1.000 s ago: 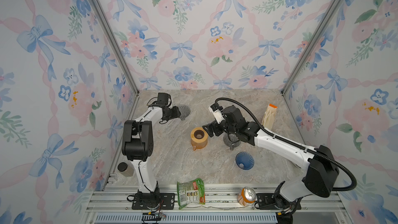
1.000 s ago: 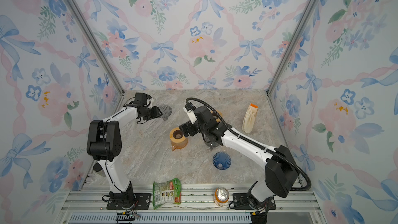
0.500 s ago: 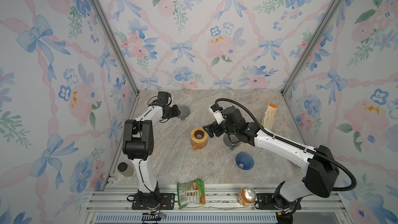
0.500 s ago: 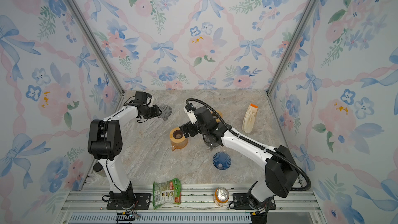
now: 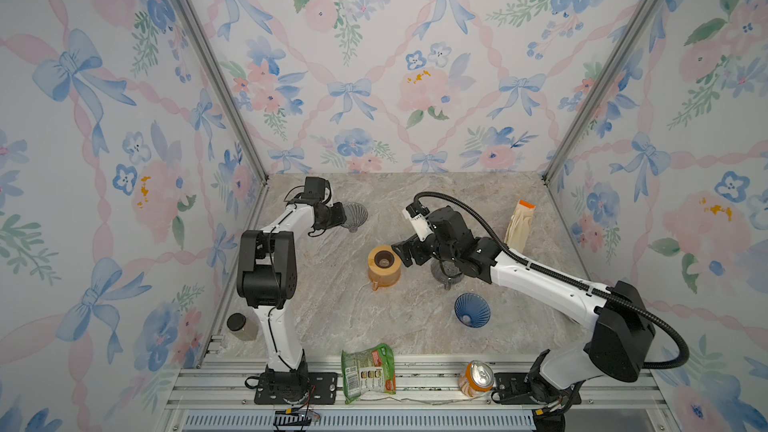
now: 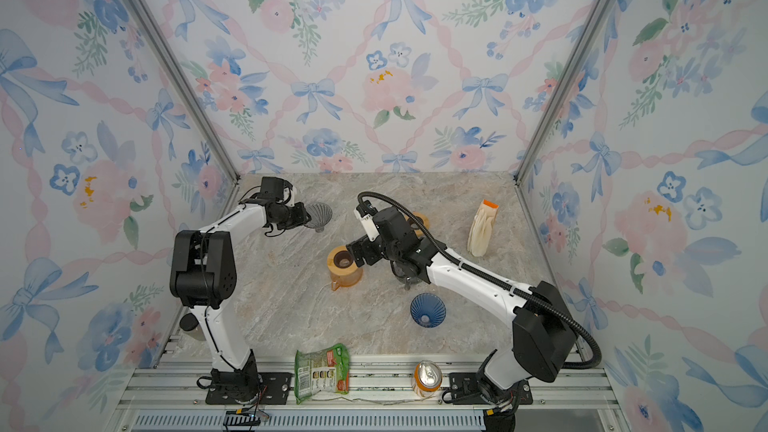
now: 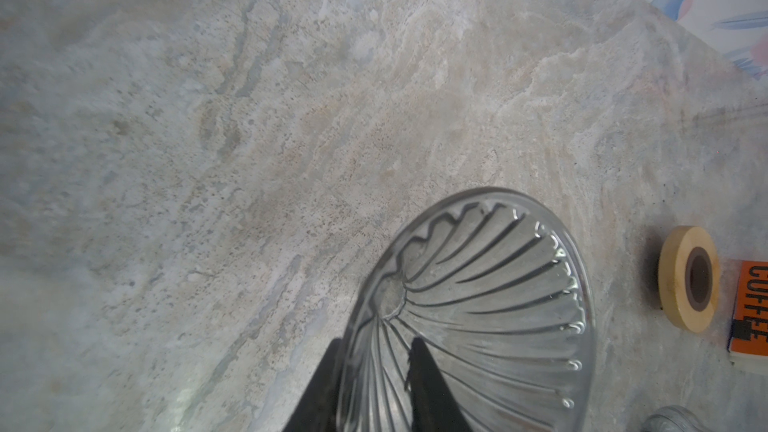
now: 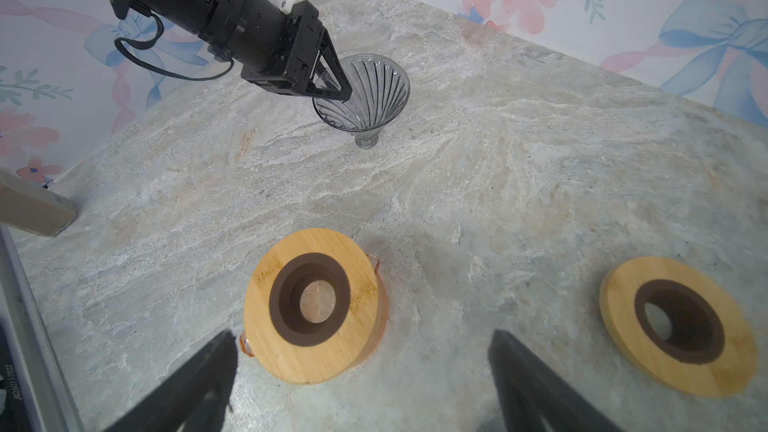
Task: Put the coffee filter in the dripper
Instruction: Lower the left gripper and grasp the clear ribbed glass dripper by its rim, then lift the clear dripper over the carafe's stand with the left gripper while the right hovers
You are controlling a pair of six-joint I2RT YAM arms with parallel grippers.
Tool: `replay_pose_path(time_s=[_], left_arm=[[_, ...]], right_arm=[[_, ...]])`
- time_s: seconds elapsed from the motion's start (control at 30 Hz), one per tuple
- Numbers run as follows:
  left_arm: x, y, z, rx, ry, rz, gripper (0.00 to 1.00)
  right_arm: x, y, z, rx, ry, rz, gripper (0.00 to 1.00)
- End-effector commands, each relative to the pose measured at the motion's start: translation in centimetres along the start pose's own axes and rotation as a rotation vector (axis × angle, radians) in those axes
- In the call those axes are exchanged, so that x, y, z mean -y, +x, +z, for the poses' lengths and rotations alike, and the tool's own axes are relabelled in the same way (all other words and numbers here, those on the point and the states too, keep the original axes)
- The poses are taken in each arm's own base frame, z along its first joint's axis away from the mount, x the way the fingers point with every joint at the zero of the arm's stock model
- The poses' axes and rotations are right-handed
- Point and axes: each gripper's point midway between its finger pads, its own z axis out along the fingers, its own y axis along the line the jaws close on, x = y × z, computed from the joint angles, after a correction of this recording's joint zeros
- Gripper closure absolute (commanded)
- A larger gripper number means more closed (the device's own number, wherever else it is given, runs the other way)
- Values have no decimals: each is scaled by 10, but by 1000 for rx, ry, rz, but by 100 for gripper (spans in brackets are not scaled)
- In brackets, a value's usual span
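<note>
A clear grey ribbed glass dripper stands at the back left. My left gripper sits astride its rim, one finger outside the wall and one inside, with a narrow gap still showing. The pack of coffee filters, beige with an orange top, leans at the back right, far from both grippers. My right gripper hangs wide open and empty beside a wooden-topped stand.
A blue dripper stands at front right and another clear glass piece sits under the right arm. A second wooden ring lies behind it. On the front rail lie a green snack bag and a can. A small jar is at the left edge.
The left gripper's jaws have narrowed around the grey dripper's rim. The dripper and the right arm have stayed where they were.
</note>
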Motion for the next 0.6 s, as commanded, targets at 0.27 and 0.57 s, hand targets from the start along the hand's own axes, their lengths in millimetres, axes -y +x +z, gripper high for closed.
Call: replay_pose_path(time_s=[0.27,0.57], left_arm=[[-4,-3,5,-2,-3,-25,79],[-3,-2,8,-8,7,-32,84]], right_arm=[[-3,-2,-11,25,13,-18,4],[0,-3,-12,37,25,-16,4]])
